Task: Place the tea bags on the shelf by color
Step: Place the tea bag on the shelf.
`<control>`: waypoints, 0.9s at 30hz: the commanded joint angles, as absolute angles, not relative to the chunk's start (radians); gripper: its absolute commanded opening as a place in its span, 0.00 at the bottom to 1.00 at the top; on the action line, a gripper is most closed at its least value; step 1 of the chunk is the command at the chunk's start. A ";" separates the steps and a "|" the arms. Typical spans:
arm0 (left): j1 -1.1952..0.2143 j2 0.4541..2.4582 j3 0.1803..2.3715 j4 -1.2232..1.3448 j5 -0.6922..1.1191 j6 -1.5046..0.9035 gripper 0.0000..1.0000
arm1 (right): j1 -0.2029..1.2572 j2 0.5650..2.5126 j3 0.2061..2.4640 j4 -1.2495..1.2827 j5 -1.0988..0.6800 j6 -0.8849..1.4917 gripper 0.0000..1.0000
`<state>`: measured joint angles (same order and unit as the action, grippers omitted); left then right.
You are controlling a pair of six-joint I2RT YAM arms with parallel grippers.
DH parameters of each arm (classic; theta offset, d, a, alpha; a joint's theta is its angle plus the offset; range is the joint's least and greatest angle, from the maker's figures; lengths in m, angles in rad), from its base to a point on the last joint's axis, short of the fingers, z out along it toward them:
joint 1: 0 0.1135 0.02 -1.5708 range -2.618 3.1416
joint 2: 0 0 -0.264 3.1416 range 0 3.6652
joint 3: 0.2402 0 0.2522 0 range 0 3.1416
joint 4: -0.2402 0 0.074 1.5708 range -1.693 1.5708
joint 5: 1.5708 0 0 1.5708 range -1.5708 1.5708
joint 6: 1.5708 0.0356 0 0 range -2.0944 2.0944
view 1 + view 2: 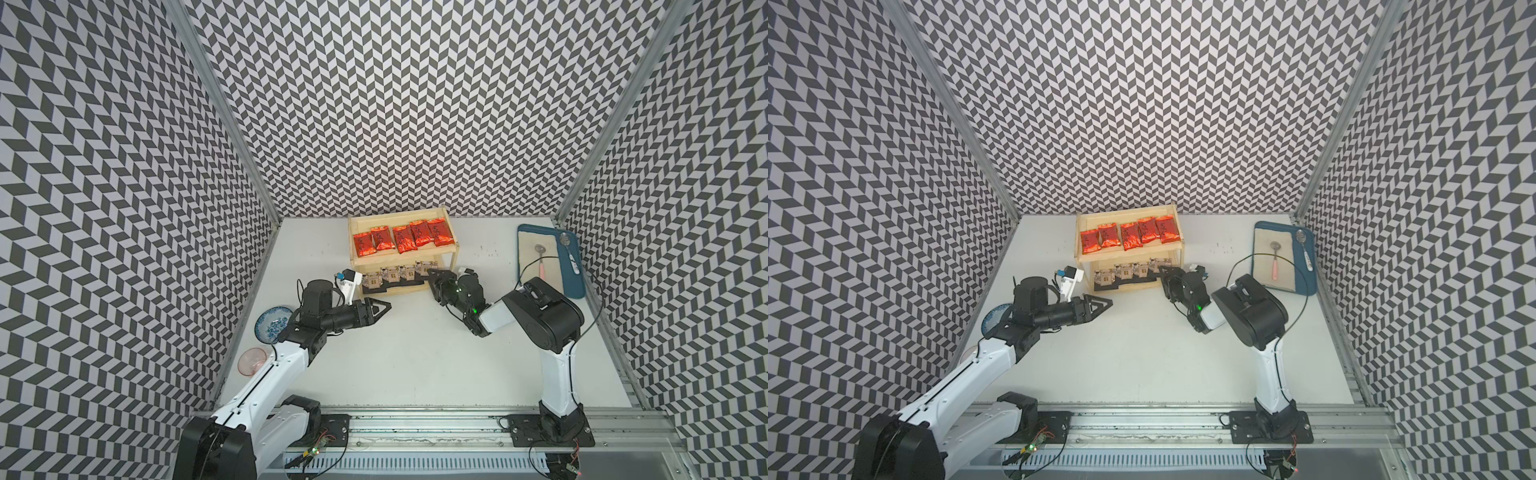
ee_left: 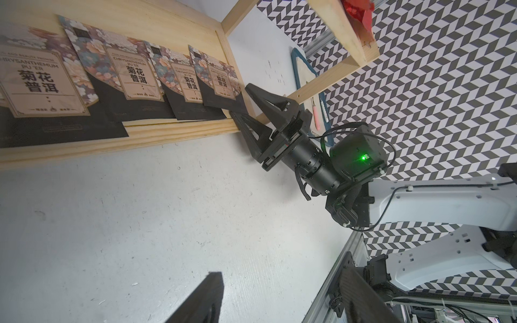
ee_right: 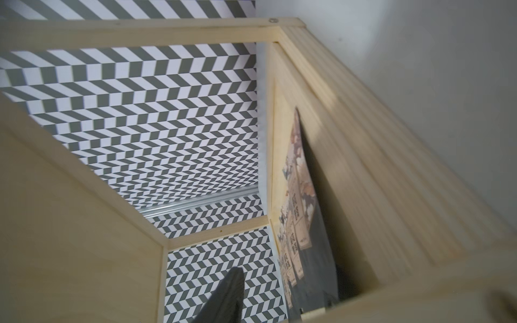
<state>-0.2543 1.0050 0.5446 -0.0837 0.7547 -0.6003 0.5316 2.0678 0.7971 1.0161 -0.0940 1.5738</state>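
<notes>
Red foil sachets [image 1: 401, 240], five, shiny and oblong, lie on the rimmed top board of the pale wood shelf [image 2: 173, 134]. Four flat black packets [image 2: 156, 81] occupy the lower tier. Left hand [image 1: 383, 311]: fingers apart, above the worktop [image 1: 415, 353]. Right hand [image 2: 241, 100]: fingers apart, at the endmost packet's corner.

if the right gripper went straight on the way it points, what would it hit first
Most likely the rightmost black packet on the shelf's lower tier: the right gripper points into that tier, open jaws straddling the packet's near corner. Contact is unclear.
</notes>
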 commanded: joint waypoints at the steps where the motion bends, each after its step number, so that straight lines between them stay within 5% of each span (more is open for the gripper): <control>1: -0.249 0.987 0.543 -0.073 0.762 -0.597 0.71 | 0.523 2.021 0.797 0.921 -0.103 1.581 0.50; 27: -0.244 0.986 0.537 -0.068 0.752 -0.600 0.71 | 0.523 1.878 0.950 0.461 0.033 1.260 0.48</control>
